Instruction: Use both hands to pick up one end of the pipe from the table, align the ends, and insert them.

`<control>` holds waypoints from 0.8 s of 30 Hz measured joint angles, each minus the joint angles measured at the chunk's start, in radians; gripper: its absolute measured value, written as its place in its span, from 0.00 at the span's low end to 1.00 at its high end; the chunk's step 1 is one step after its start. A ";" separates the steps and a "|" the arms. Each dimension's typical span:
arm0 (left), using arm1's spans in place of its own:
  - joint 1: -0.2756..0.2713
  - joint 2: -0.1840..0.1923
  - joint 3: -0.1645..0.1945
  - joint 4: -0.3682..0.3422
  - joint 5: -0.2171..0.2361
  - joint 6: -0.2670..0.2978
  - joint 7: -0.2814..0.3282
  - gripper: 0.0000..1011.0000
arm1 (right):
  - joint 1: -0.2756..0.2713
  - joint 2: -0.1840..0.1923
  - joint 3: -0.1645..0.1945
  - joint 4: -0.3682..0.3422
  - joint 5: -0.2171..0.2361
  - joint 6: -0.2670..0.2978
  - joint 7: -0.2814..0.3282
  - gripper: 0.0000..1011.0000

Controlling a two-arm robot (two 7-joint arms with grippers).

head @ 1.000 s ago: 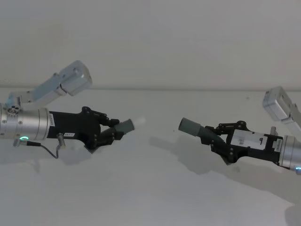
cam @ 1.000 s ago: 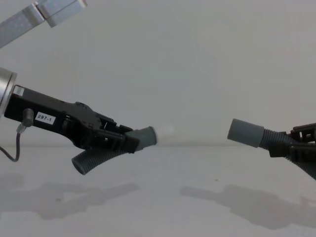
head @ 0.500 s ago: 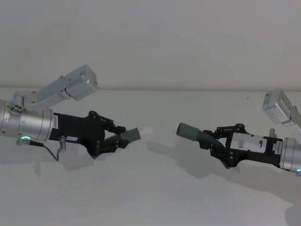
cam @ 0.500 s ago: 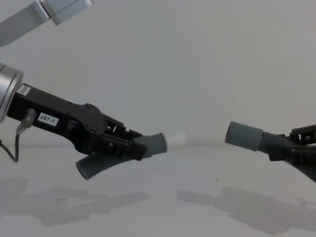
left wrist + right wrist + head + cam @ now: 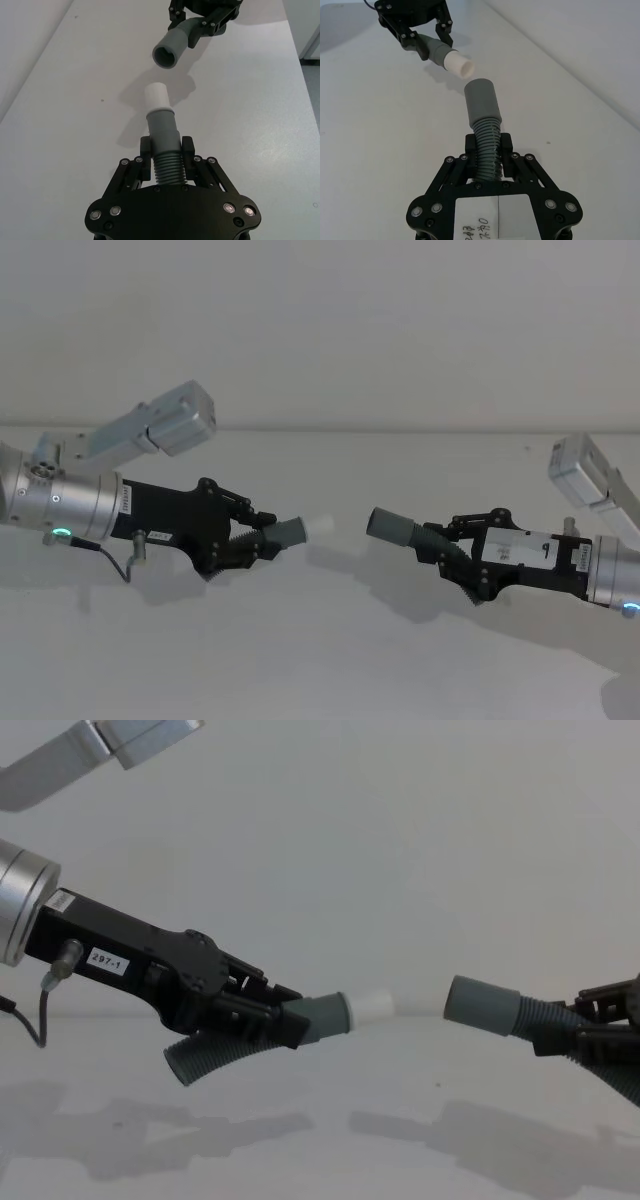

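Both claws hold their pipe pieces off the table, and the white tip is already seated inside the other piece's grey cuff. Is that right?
Not quite. Both pieces are held off the table, but the white tip of the left claw's piece is not seated yet: the chest view shows a gap between it and the grey cuff held by the right claw.

Even, bright overhead light — soft grey shadows lie on the white table [image 5: 320, 660] under both arms; no glare, focus sharp.
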 joint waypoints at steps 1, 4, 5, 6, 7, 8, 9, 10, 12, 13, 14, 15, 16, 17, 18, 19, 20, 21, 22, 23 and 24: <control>-0.001 0.000 0.001 0.001 0.000 -0.001 0.000 0.35 | 0.001 -0.001 -0.003 0.000 0.000 0.001 0.001 0.27; -0.006 -0.002 0.005 0.005 0.000 -0.004 -0.002 0.35 | 0.004 -0.002 -0.008 0.001 0.001 0.001 0.002 0.27; -0.007 -0.002 0.006 0.006 0.000 -0.005 -0.002 0.35 | 0.005 -0.003 -0.011 0.002 0.001 0.002 0.002 0.27; -0.009 -0.003 0.008 0.007 0.000 -0.006 -0.003 0.35 | 0.006 -0.003 -0.012 0.003 0.001 0.002 0.003 0.27; -0.011 -0.003 0.010 0.009 0.000 -0.007 -0.004 0.35 | 0.008 -0.004 -0.015 0.003 0.002 0.003 0.004 0.27; -0.013 -0.004 0.011 0.010 0.000 -0.007 -0.004 0.35 | 0.008 -0.004 -0.016 0.003 0.002 0.003 0.004 0.27; -0.014 -0.004 0.012 0.012 0.000 -0.009 -0.005 0.35 | 0.010 -0.005 -0.019 0.004 0.004 0.004 0.005 0.27; -0.015 -0.005 0.013 0.012 -0.001 -0.009 -0.005 0.35 | 0.011 -0.005 -0.020 0.004 0.004 0.004 0.005 0.27; -0.019 -0.006 0.016 0.015 -0.001 -0.012 -0.007 0.35 | 0.012 -0.005 -0.024 0.004 0.006 0.005 0.006 0.27; -0.021 -0.006 0.018 0.018 -0.002 -0.014 -0.008 0.35 | 0.012 -0.005 -0.024 0.004 0.006 0.005 0.006 0.27; -0.022 -0.006 0.019 0.018 -0.002 -0.014 -0.009 0.35 | 0.014 -0.006 -0.026 0.005 0.006 0.005 0.007 0.27; -0.023 -0.007 0.020 0.019 -0.002 -0.015 -0.009 0.35 | 0.015 -0.006 -0.027 0.005 0.007 0.006 0.007 0.27; -0.025 -0.007 0.021 0.020 -0.002 -0.016 -0.010 0.35 | 0.016 -0.006 -0.028 0.005 0.007 0.006 0.008 0.27; -0.027 -0.008 0.023 0.022 -0.003 -0.017 -0.011 0.35 | 0.016 -0.006 -0.029 0.006 0.008 0.006 0.009 0.27; -0.028 -0.008 0.023 0.023 -0.003 -0.018 -0.011 0.35 | 0.018 -0.007 -0.032 0.006 0.008 0.006 0.010 0.27; -0.030 -0.008 0.025 0.025 -0.004 -0.019 -0.012 0.35 | 0.019 -0.007 -0.033 0.007 0.009 0.006 0.011 0.27; -0.031 -0.009 0.026 0.026 -0.004 -0.020 -0.013 0.35 | 0.020 -0.008 -0.036 0.008 0.009 0.006 0.012 0.27; -0.032 -0.009 0.027 0.026 -0.004 -0.020 -0.013 0.35 | 0.021 -0.008 -0.037 0.008 0.009 0.006 0.012 0.27; -0.032 -0.009 0.028 0.027 -0.005 -0.021 -0.014 0.35 | 0.022 -0.008 -0.039 0.008 0.009 0.006 0.012 0.27; -0.034 -0.009 0.029 0.028 -0.006 -0.022 -0.014 0.35 | 0.023 -0.008 -0.040 0.009 0.010 0.006 0.012 0.27; -0.035 -0.009 0.030 0.029 -0.006 -0.023 -0.015 0.35 | 0.024 -0.009 -0.042 0.010 0.010 0.006 0.013 0.27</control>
